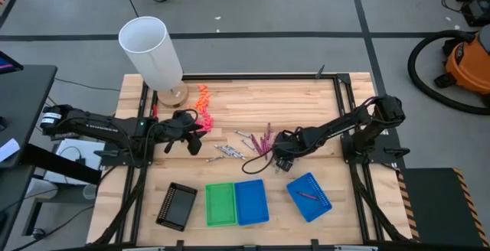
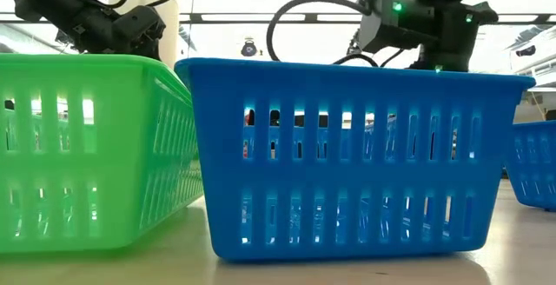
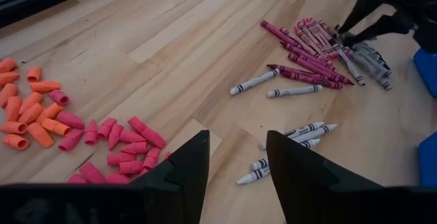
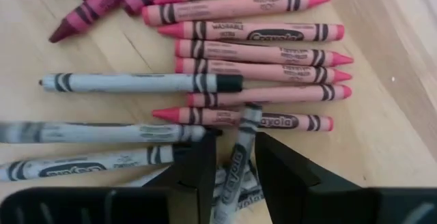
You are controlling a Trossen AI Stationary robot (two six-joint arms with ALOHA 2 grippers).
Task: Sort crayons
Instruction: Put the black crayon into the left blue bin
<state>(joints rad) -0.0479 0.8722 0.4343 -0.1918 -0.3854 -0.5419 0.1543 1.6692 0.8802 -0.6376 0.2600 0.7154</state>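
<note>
Right wrist view shows my right claw [image 4: 231,161] part open around one thin silver-grey wax crayon [image 4: 235,159] mid-table, to sort it.

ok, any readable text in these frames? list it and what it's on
"Crayola" – wrapper of the pink crayon second from the top of the pink row, right wrist view.
"Crayola" – wrapper of the silver-grey crayon between the right gripper jaws.
"WASHABLE" – small print on that pink crayon, only just legible.
Other crayon wrappers: "Crayola" on the grey one at lower left, "ayola" on the lowest pink one; the rest blurred, unreadable.
Trays, table: no text visible.
</note>
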